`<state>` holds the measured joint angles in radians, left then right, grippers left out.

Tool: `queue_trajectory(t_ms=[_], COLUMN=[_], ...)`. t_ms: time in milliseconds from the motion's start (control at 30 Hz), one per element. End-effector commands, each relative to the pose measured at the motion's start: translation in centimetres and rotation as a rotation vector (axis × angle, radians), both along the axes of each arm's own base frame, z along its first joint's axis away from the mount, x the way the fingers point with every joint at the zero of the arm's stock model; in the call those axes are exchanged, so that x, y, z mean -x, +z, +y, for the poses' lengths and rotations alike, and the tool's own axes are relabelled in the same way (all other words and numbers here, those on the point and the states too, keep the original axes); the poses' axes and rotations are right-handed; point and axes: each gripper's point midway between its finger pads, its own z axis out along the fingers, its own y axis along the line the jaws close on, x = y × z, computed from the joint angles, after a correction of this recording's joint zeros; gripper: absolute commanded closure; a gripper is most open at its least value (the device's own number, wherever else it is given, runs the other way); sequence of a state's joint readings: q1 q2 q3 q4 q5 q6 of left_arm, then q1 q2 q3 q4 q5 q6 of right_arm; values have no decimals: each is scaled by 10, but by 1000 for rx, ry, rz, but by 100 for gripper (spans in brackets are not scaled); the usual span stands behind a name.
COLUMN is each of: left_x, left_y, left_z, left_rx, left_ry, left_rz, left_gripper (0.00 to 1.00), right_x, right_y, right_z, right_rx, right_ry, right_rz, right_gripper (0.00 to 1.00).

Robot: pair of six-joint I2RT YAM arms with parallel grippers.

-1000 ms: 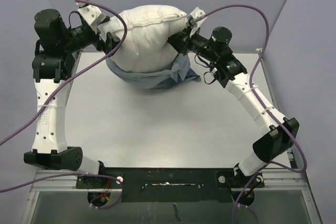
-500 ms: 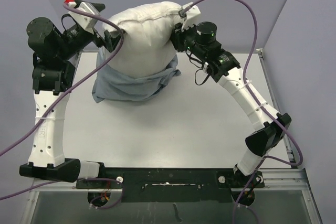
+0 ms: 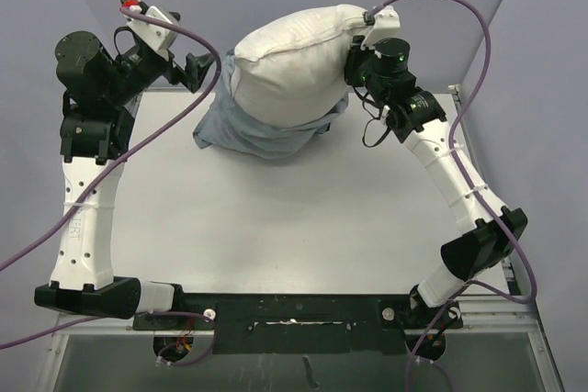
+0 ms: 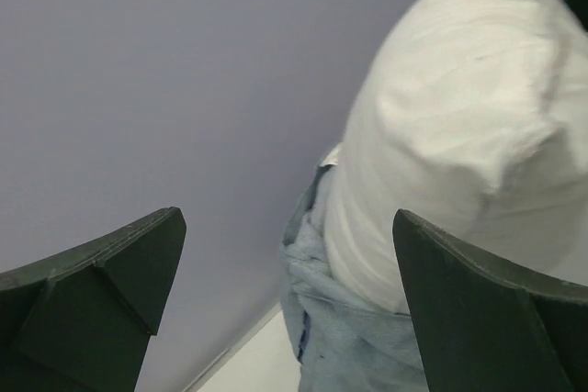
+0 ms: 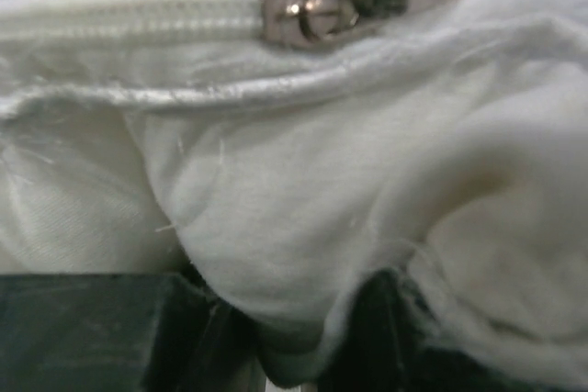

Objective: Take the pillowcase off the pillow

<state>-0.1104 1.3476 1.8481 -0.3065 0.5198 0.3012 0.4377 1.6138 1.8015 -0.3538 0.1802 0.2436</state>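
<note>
1. Top: one pillow raised over the counter's far edge, right pincer clamped on its right end. One pillowcase bunched round its underside. Left pincer spread, just beside the left end, not touching. Wide counter stretch between cloth and arm bases.
2. Left wrist: fingers wide apart. Pillow and pillowcase ahead-right.
3. Right wrist: pillow cloth pinched between fingers. One zip pull above.

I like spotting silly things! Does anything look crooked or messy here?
Yes. The pillow hangs tilted, pinched at one corner by the right end effector alone. The pillowcase is only half off, bunched around the pillow's lower end. The left end effector is open and holds nothing.
</note>
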Motion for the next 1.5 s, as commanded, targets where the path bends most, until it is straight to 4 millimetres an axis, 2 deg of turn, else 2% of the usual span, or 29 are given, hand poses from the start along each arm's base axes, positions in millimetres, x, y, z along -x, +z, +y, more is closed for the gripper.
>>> queue_trajectory(t_ms=[0,67,133,167,233,333,433,533,633,700,833,1000,1167,1233,1300,1333,1400,1433,1467], left_x=[82,123,145,149,145,122,103,84,69,66,68,60,60,56,51,49,46,45,45], left_y=[19,26,35,37,34,16,-4,-14,-7,-13,-44,-75,-126,-138,-142,-141,-135,-132,-128], left_z=[-46,-65,-75,-78,-79,-73,-66,-58,-50,-50,-58,-58,-58,-55,-53,-53,-52,-52,-52], left_rx=[-83,-102,-68,-54,-68,-116,-193,-263,-267,-274,-309,-337,-440,-463,-485,-488,-491,-487,-485], left_ry=[-386,-575,-672,-689,-661,-555,-481,-409,-382,-415,-504,-490,-503,-496,-487,-481,-473,-466,-459], left_rz=[-84,-115,-99,-86,-90,-86,-101,-112,-80,-17,149,239,359,388,380,372,345,333,319], left_gripper=[2,2,2,2,2,2,2,2,2,2,2,2,3,10,28,41,85,96,100], right_x=[26,35,46,52,65,90,108,123,139,146,157,169,180,184,183,179,170,164,160], right_y=[78,85,88,90,93,101,107,109,109,110,114,116,119,121,121,120,122,125,125], right_z=[14,48,85,100,124,152,163,166,172,175,181,190,197,197,194,190,176,166,157], right_rx=[-35,-16,-18,-33,-68,-111,-123,-118,-123,-125,-127,-116,-127,-133,-141,-149,-205,-245,-287], right_ry=[5,86,199,256,360,525,631,710,794,823,875,925,980,997,992,985,976,968,971], right_rz=[-198,-211,-209,-212,-226,-268,-304,-330,-345,-352,-366,-367,-381,-383,-385,-381,-367,-357,-338], right_gripper=[100,100,100,100,100,100,100,100,100,100,100,100,100,100,100,100,94,84,76])
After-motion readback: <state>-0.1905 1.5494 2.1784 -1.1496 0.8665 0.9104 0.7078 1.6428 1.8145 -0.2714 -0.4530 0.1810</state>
